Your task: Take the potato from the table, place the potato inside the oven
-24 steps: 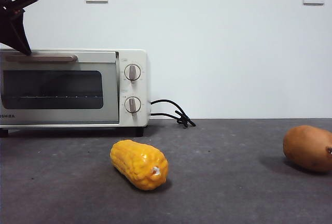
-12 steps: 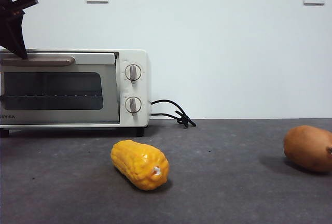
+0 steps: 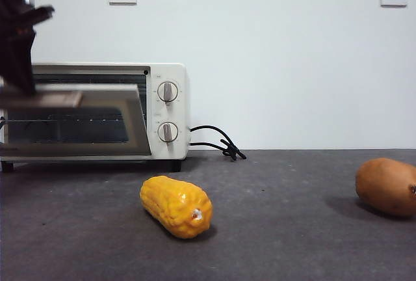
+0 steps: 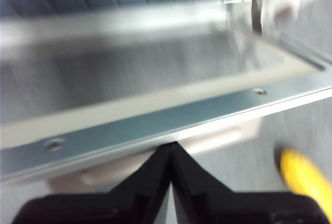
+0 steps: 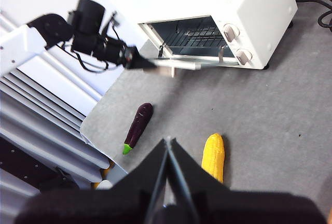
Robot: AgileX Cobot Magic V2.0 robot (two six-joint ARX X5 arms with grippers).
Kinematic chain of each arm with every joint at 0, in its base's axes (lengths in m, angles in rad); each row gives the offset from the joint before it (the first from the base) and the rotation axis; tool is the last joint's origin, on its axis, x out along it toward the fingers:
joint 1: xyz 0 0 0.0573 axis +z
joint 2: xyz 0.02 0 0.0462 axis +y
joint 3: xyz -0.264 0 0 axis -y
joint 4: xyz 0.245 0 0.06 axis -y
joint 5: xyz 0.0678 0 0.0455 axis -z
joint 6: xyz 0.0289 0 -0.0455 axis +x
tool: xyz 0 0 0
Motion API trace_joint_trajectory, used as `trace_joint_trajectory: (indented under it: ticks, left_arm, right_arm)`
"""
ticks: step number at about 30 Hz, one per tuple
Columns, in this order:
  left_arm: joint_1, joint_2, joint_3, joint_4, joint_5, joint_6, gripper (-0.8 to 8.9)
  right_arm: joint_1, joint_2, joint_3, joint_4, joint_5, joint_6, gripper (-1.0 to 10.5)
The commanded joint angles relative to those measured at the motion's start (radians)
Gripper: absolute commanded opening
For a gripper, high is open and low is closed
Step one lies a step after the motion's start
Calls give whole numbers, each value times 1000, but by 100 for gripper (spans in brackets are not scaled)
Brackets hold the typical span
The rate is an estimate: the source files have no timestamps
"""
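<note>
Left gripper [image 3: 19, 66] at the handle [image 3: 42, 99] of a half-lowered oven [image 3: 162, 112] door [image 3: 78, 121]; potato [image 3: 387, 187] lies far right on the table [image 3: 279, 229].

At far left the dark left gripper, its jaws pressed together tip to tip, meets the bar handle of the tilted, blurred door, though an actual grip cannot be made out. The wire rack [image 5: 194, 35] shows inside. Right of the knobs a black cord [image 3: 218, 143] trails. A yellow corn cob [image 3: 177, 206] lies mid-table, an eggplant [image 5: 136, 126] near the table's edge. The right gripper [image 5: 167, 146], jaws closed on nothing, hangs high above the corn.
</note>
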Motion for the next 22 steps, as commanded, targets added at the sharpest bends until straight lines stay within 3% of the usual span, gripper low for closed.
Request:
trace_joint_trajectory:
  ticks: [1,9,22]
  left_arm:
    - [-5,73,-63,92,-45,8,-6]
    - [-13,73,-104,106,-93,8,-6]
    - [-25,73,-107,98,-91,10,-6]
  right_arm:
    - [1,-2,2,0,-5,-11,1]
    - [1,-2,2,-1,-5,-11,1]
    - [1,-1,2,0,-4,-12,1]
